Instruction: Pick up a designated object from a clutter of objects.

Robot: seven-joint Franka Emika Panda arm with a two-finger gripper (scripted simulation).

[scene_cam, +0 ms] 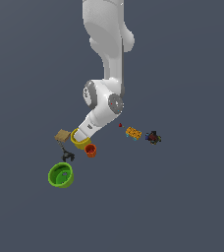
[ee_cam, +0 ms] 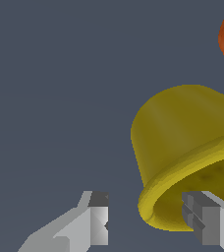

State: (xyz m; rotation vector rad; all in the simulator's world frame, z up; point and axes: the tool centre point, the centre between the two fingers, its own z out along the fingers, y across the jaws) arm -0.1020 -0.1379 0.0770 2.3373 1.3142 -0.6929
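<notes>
The white arm (scene_cam: 104, 74) reaches down over the grey floor (scene_cam: 192, 206), and the exterior view alone shows the whole clutter: the lime-green bowl (scene_cam: 61, 175), then the yellow bowl (scene_cam: 77, 141) under the wrist, with the tan block (scene_cam: 62, 135), orange cup (scene_cam: 90, 150), dark clamp (scene_cam: 67, 157) and small multicoloured pieces (scene_cam: 133, 132) around it. Only the wrist view shows the gripper (ee_cam: 148, 219), its jaws apart, one finger (ee_cam: 205, 224) inside the yellow bowl's (ee_cam: 182, 133) rim and the other outside the wall.
</notes>
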